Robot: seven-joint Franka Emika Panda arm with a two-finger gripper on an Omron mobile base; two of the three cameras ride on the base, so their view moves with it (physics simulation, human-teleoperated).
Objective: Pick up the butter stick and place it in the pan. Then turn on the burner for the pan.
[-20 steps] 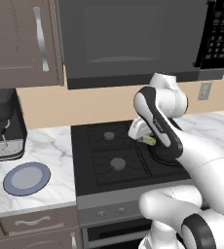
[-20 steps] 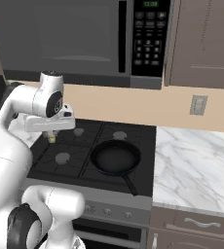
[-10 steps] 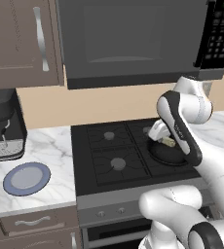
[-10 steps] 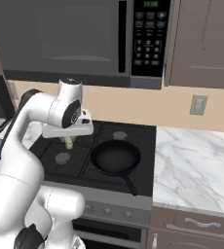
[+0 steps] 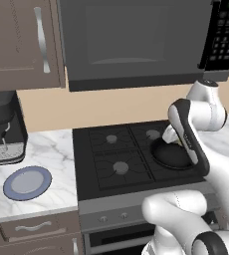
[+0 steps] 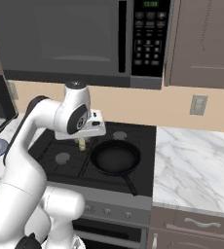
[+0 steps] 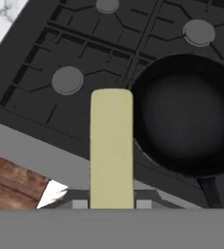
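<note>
Sim kitchen: black gas stovetop (image 6: 65, 155) set in a white marbled counter (image 6: 196, 160), dark microwave (image 6: 84, 39) overhead, brown cabinets. A flat round blue-grey plate (image 5: 27, 182) sits on the counter left of the stove, next to a black coffee machine (image 5: 2, 134).

Round shallow black frying pan (image 6: 115, 159) with a long straight handle is on the front right burner, handle pointing toward the stove's front edge, roughly 5 o'clock in the right base view.

Two-finger gripper (image 6: 82, 141) is clamped tight on the small yellowish-olive butter stick (image 7: 111, 151), bar held at one end and sticking out lengthwise from the jaws. The stick hangs in the air above the stovetop, just beside the pan rim at its 9 o'clock; not over the pan's floor yet.

Handling, as a judgement: light and short, so load is no issue. Butter is soft and greasy, so it could slip or dent under hard squeeze. An end grip gives leverage for swing; a mid-length pinch across the flat long sides would be steadier. Needs a short shift toward 3 o'clock before release.
</note>
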